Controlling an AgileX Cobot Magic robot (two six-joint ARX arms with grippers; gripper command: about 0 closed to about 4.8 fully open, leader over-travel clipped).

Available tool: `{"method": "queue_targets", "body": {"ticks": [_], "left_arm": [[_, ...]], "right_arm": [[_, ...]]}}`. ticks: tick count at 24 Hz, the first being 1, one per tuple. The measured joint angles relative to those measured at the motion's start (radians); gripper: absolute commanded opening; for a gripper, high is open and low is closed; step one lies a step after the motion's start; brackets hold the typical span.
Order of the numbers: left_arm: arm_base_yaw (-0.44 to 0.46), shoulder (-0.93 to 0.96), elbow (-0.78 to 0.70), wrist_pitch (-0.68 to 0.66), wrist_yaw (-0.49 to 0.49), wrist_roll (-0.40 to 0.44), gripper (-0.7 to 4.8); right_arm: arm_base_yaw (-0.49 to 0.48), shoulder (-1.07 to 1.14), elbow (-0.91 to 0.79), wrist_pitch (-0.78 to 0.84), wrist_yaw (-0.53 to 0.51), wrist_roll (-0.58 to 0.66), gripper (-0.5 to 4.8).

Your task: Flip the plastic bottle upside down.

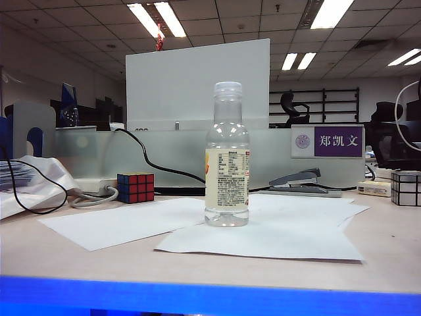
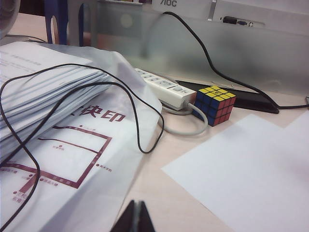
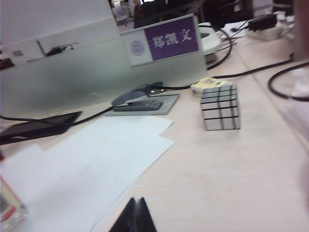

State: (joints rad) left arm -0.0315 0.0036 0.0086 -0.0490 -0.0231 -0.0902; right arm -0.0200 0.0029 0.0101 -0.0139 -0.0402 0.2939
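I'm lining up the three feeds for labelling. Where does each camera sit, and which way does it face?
Exterior view: low at the table's front edge, facing the upright bottle on paper sheets; no arm shows.
Left wrist view: above the table's left side, facing the Rubik's cube, power strip and bagged papers; shut left gripper at the edge.
Right wrist view: above the right side, facing the stapler, silver cube and nameplate; shut right gripper at the edge.
Shared: exterior and left wrist views both show the Rubik's cube.

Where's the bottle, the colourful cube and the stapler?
plastic bottle (image 1: pixel 227 181): exterior view, on its label.
Rubik's cube (image 1: pixel 135 187): exterior view, on its front face.
stapler (image 3: pixel 136 99): right wrist view, on its top arm.
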Motion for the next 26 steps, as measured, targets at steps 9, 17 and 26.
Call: {"method": "queue_targets", "body": {"ticks": [9,17,26], "left_arm": [[0.0,0.0,0.0,0.0,0.0,0.0,-0.05],[0.0,0.0,0.0,0.0,0.0,-0.018,-0.05],[0.0,0.0,0.0,0.0,0.357,-0.354,-0.05]], "right_arm": [[0.0,0.0,0.0,0.0,-0.047,0.021,-0.05],[0.0,0.0,0.0,0.0,-0.038,-0.079,-0.05],[0.093,0.0,0.0,0.198,-0.661,0.159,0.15]]}}
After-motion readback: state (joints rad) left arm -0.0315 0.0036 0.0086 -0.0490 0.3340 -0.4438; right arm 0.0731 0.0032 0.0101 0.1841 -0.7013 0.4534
